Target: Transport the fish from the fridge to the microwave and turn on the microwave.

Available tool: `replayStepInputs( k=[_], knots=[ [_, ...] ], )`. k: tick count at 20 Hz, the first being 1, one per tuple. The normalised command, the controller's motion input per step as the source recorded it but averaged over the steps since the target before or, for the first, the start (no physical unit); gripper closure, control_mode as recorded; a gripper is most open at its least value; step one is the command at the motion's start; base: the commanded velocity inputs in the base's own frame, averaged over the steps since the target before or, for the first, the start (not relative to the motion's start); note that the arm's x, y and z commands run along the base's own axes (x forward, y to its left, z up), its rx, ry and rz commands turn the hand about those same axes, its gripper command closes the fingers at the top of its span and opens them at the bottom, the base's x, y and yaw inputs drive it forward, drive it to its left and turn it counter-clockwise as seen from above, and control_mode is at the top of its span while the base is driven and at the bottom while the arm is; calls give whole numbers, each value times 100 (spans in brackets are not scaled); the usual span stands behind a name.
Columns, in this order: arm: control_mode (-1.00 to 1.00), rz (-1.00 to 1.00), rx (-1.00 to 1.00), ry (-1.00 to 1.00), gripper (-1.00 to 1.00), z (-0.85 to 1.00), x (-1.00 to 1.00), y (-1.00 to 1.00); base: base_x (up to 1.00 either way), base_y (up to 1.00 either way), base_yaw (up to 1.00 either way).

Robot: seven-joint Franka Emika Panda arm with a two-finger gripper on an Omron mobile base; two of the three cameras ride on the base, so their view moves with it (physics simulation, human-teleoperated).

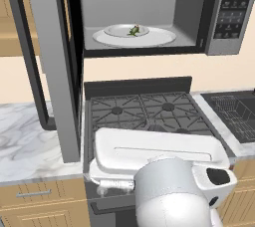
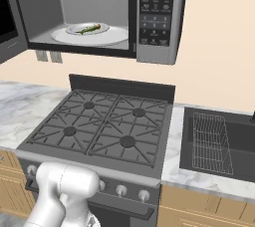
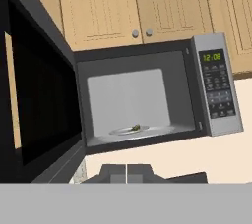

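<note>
Lying on its plate [image 2: 87,29] inside the microwave [image 1: 219,12] — the fish [image 2: 89,29], well apart from the closed claw [image 3: 126,173].

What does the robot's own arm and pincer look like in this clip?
The arm is glossy white with rounded, bulbous segments and dark joint openings; a short white cable shows at the hand. The pincer has two small dark-grey blocky fingertips.

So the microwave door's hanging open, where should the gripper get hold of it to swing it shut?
Probably best at the free outer edge of the microwave door, farthest from the hinge, coming from its outer face on the left and sweeping toward the microwave. The shut gripper could simply push there.
</note>
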Motion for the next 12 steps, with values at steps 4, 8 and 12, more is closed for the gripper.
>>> replayStepInputs(
  k=[4, 8, 12],
  knots=[
    [-100, 0, -5, 0, 100, -12, 0, 30, 0, 0, 0],
    [-100, 0, -5, 0, 100, -12, 0, 31, 0, 0, 0],
    [-100, 0, -5, 0, 100, -13, 0, 33, 0, 0, 0]
  ],
)
